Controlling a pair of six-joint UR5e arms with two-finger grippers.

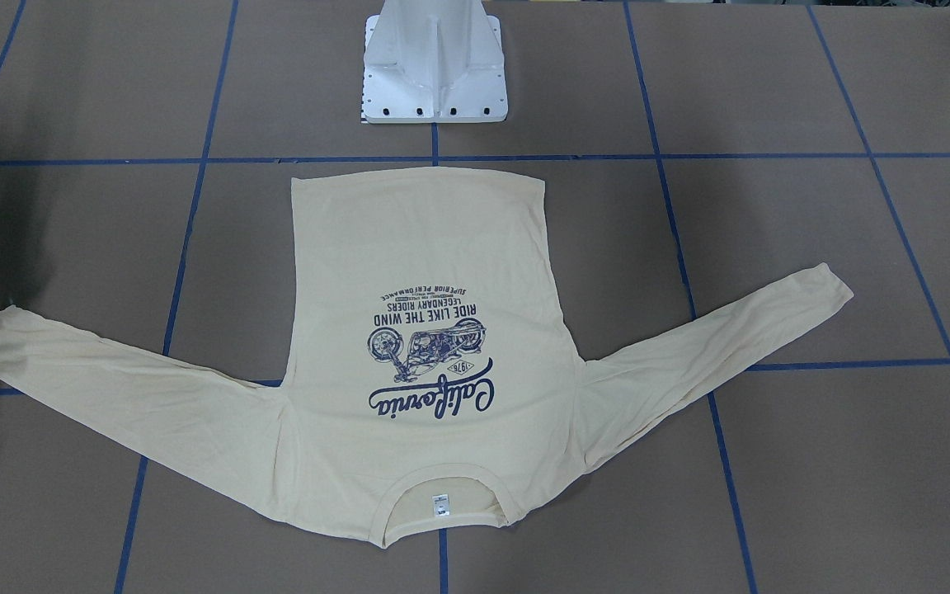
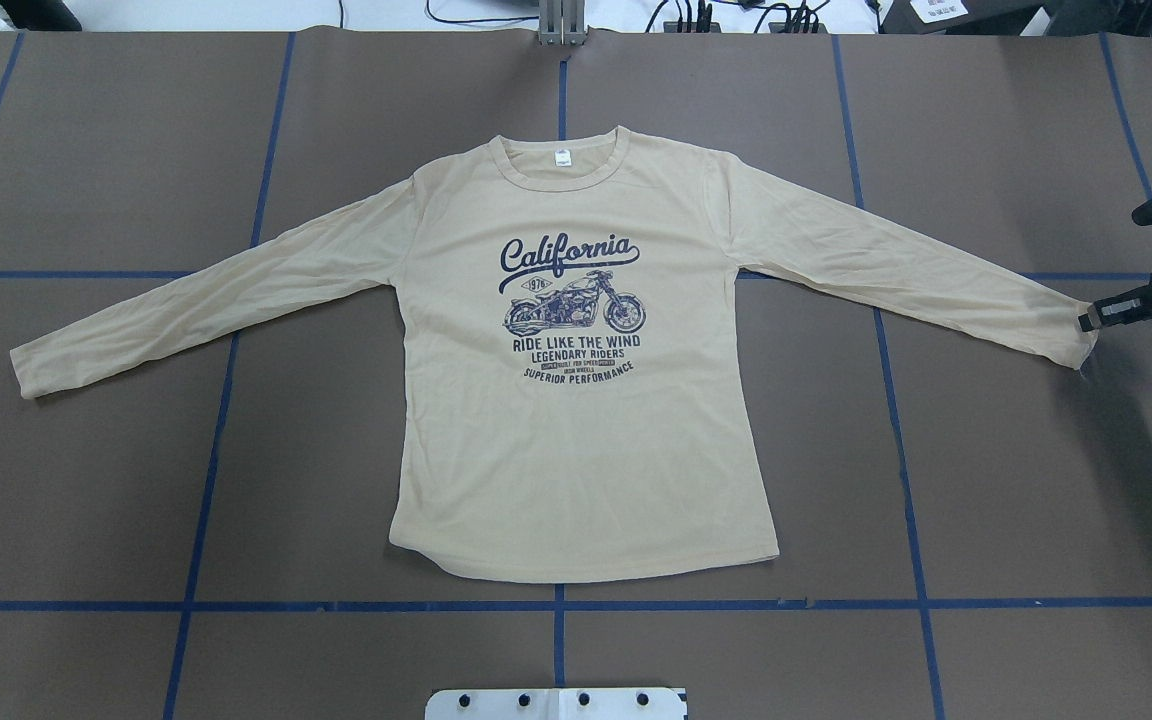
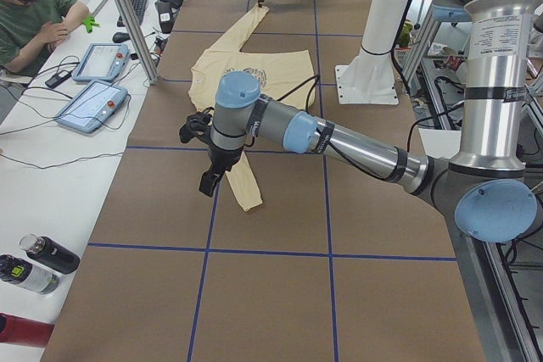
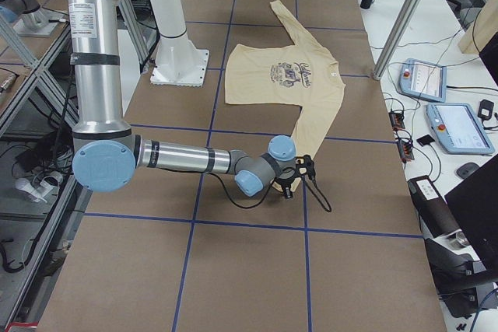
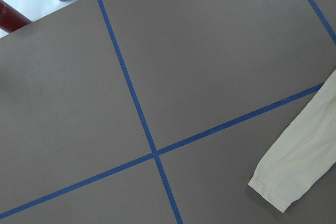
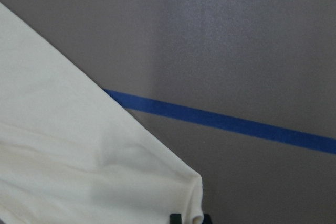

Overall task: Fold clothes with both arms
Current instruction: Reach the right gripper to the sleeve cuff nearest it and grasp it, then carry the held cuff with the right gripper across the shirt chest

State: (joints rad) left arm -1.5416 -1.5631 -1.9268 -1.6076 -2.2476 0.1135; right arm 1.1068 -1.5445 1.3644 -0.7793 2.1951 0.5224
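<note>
The clothes are one cream-yellow long-sleeved T-shirt (image 2: 576, 450), lying flat with its navy "California" print up and both sleeves spread (image 1: 425, 247). My right gripper (image 2: 1091, 318) is at the cuff of the sleeve on the robot's right and is still closing on it. The right wrist view shows that cuff (image 6: 68, 156) curled against a black fingertip (image 6: 189, 219). My left gripper (image 3: 208, 182) hangs above the other sleeve's cuff (image 5: 294, 177). It shows only in the exterior left view, so I cannot tell whether it is open or shut.
The white pedestal base (image 1: 434, 74) stands behind the shirt's hem. Blue tape lines grid the brown table (image 2: 986, 480). Bottles (image 3: 42, 256) sit at the table's left end. A seated person (image 3: 34, 14) and tablets (image 4: 459, 126) are at the side bench.
</note>
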